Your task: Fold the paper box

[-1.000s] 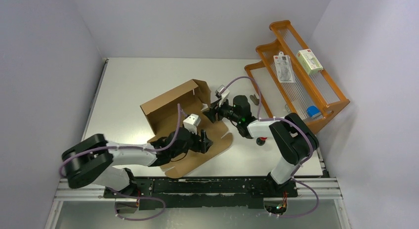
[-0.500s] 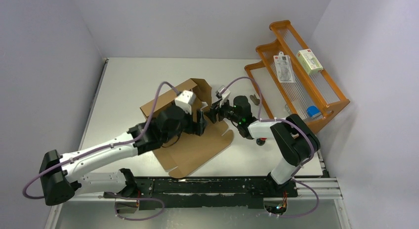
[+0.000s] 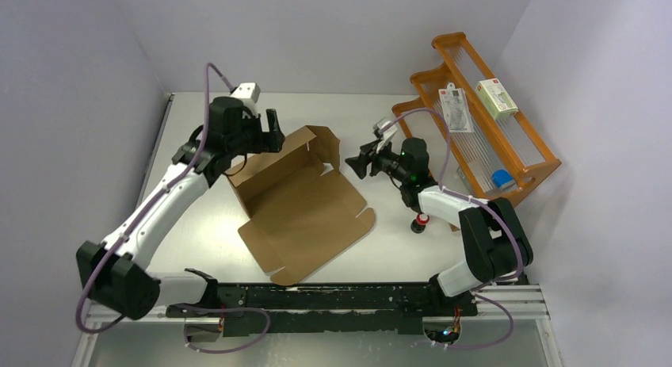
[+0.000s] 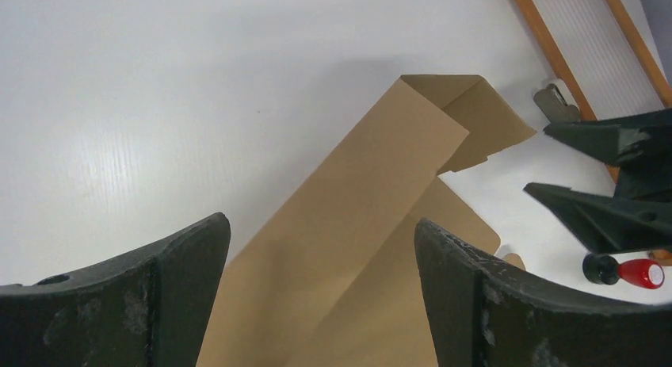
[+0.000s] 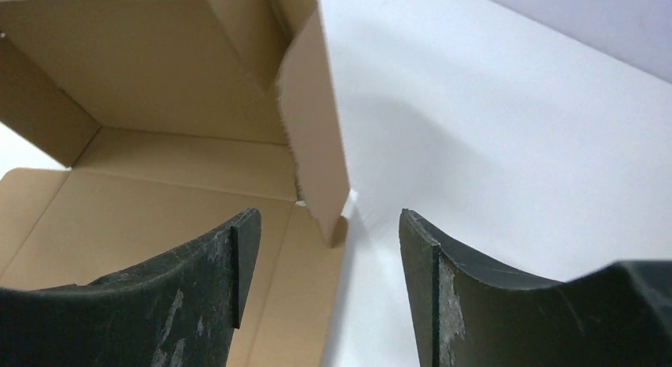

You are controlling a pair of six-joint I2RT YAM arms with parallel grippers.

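The paper box (image 3: 305,204) sits half-formed near the middle of the tabletop (image 3: 198,121), its rear wall and right corner flap standing and its front panel flat toward the arms. The left end effector (image 3: 275,133) hovers above the rear wall, jaws spread wide and gripping nothing. The right end effector (image 3: 358,166) hangs just right of the corner flap, jaws parted, empty and clear of the cardboard

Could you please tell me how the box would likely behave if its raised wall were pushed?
The box is thin sheet, so probably light; it may slide on the smooth table. Its raised wall stands on a crease alone, so it would likely hinge over.
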